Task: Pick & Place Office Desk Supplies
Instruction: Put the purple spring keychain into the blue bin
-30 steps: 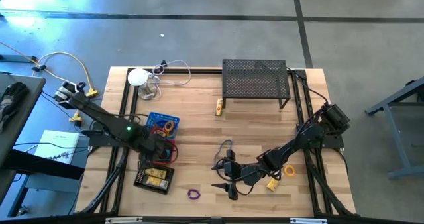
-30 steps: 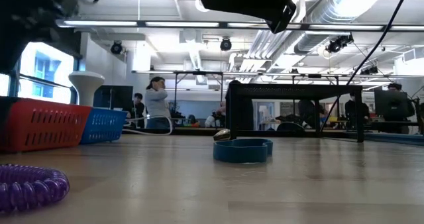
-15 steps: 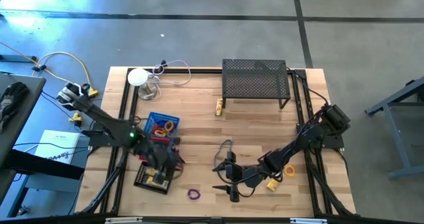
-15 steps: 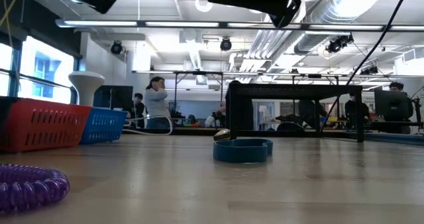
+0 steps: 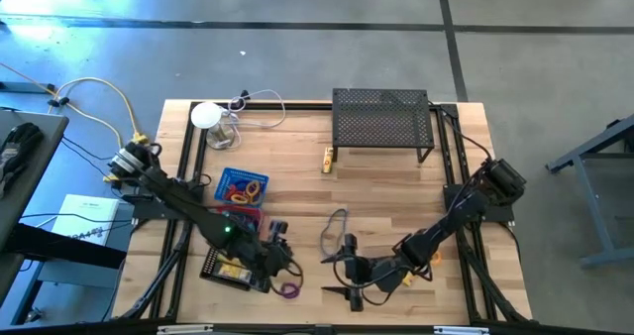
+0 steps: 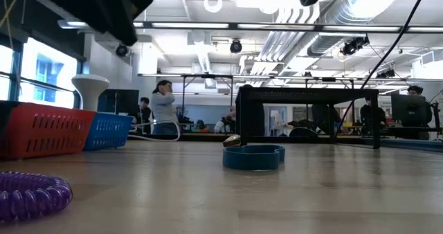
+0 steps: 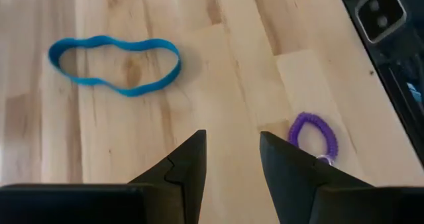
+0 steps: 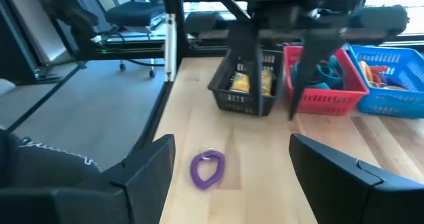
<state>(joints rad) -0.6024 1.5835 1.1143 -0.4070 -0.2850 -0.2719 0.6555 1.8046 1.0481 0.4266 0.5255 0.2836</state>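
Observation:
A purple coil ring (image 5: 289,289) lies flat near the table's front edge, also visible in the left wrist view (image 7: 313,134) and the right wrist view (image 8: 207,168). A blue elastic loop (image 5: 335,221) lies flat at mid-table (image 7: 112,65). My left gripper (image 5: 285,264) hangs open above the wood just beyond the purple ring, with nothing between its fingers (image 7: 232,151). My right gripper (image 5: 337,276) stands open to the ring's right, facing it (image 8: 232,171). An orange ring (image 5: 433,256) lies under the right arm. A yellow tube (image 5: 328,159) lies by the mesh shelf.
A blue basket (image 5: 243,186), a red basket (image 8: 324,78) and a black basket (image 5: 228,268) holding yellow items stand at the left. The black mesh shelf (image 5: 381,125) stands at the back, and the white round device (image 5: 207,115) with its cable at the back left.
My left gripper has swung from above the baskets toward the table's right and near edge, to a spot over the purple ring, rolling and tipping as it went. My right gripper has shifted slightly toward the near edge. Neither gripper's gap has changed. The ring and the loop have stayed put.

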